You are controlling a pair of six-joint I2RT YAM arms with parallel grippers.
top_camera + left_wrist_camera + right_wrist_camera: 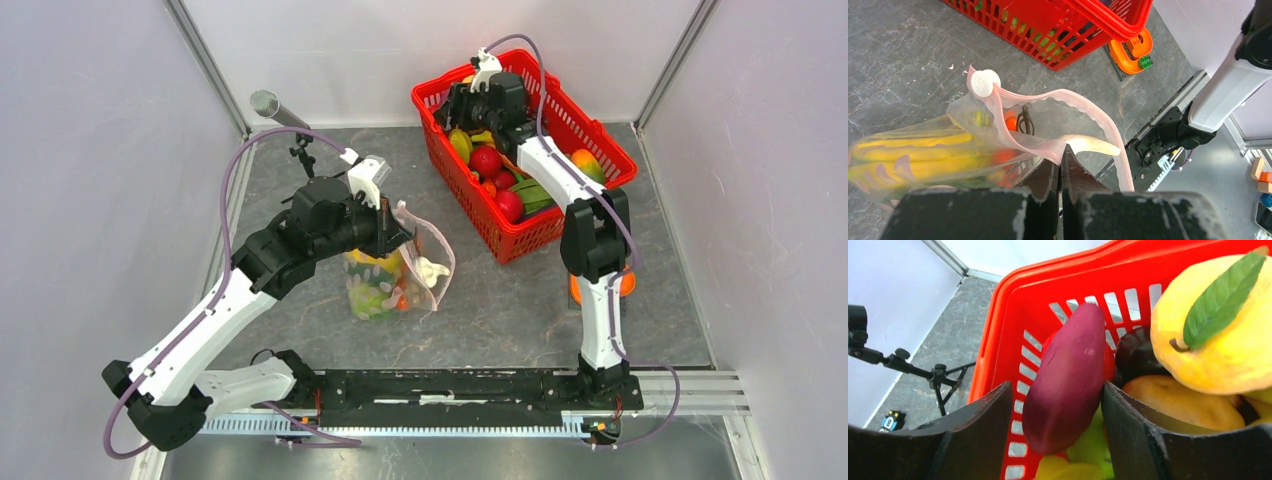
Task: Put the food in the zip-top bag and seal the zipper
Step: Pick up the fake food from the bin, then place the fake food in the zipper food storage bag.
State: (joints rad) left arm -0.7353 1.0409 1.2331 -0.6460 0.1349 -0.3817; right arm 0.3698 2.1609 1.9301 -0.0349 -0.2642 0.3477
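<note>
The left gripper (1060, 162) pinches the zip-top bag (963, 112) by its pink zipper (1088, 107) (bananas (913, 160) already inside), mouth gaping beside the red basket (1023, 30). The right gripper (1055, 390) stands wide astride a purple vegetable (1068, 380) in that basket.

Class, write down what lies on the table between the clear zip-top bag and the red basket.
Nothing: the grey table is bare between the zip-top bag and the red basket, as the top view shows.

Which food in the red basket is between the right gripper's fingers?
The long purple piece, straddled by the right gripper; the yellow leafed fruit sits outside it.
</note>
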